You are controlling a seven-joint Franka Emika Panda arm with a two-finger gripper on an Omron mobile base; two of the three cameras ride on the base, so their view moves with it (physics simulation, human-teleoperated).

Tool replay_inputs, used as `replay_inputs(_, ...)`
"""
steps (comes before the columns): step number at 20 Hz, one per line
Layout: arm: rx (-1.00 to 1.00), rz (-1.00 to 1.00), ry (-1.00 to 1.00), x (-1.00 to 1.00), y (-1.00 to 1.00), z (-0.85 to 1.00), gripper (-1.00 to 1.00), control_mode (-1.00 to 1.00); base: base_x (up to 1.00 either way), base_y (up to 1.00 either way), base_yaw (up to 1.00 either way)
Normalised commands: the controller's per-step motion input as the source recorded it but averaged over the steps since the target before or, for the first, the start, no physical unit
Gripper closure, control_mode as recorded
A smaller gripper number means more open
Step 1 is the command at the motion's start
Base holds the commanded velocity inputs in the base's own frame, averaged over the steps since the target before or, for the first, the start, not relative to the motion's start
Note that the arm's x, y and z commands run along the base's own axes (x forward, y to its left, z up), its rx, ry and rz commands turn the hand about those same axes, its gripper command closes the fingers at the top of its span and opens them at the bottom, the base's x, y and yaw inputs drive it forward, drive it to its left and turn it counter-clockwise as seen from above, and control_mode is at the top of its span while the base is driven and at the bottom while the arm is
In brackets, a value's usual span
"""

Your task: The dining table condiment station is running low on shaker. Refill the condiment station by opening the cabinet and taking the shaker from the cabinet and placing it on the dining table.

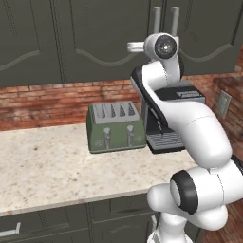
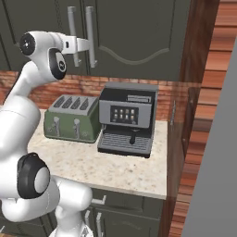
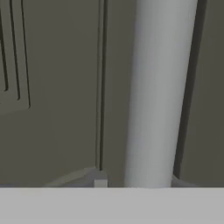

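Observation:
The dark grey-green wall cabinet [image 1: 95, 38] [image 2: 134, 32] hangs above the counter with both doors shut. Two pale grey bar handles run side by side at the door seam. My gripper [image 2: 88, 45] reaches level from the raised wrist and meets the left-hand handle at about mid-height. In the hand view that handle [image 3: 162, 92] stands very close as a wide pale bar, with the door seam [image 3: 100, 87] just right of it. My fingertips are not visible, so their state is unclear. The shaker is hidden. The dining table is out of view.
On the speckled counter [image 1: 47, 166] below the cabinet stand a green toaster [image 1: 116, 127] [image 2: 71, 118] and a black coffee machine [image 2: 127, 120] [image 1: 166, 137]. A brick wall backs the counter. A tall wooden side panel [image 2: 199, 92] closes the right end.

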Motion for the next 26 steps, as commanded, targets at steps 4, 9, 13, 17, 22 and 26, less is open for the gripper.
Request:
replay_inputs(4,0.0,0.1,0.12,-0.09,0.3,-0.04,1.0,-1.0,0.0,0.0,0.0)
replay_inputs(9,0.0,0.11,0.08,-0.54,0.67,-0.01,1.0,-1.0,0.0,0.0,0.0)
replay_inputs(13,0.0,0.08,0.0,-0.96,0.79,-0.03,1.0,-1.0,0.0,0.0,0.0)
replay_inputs(17,0.0,0.0,0.0,-1.0,0.97,0.0,1.0,-1.0,0.0,0.0,0.0)
replay_inputs(22,0.0,-0.03,0.0,-0.95,1.0,0.0,1.0,-1.0,0.0,0.0,0.0)
replay_inputs(26,0.0,0.0,0.0,-0.93,0.98,-0.04,1.0,-1.0,0.0,0.0,0.0)
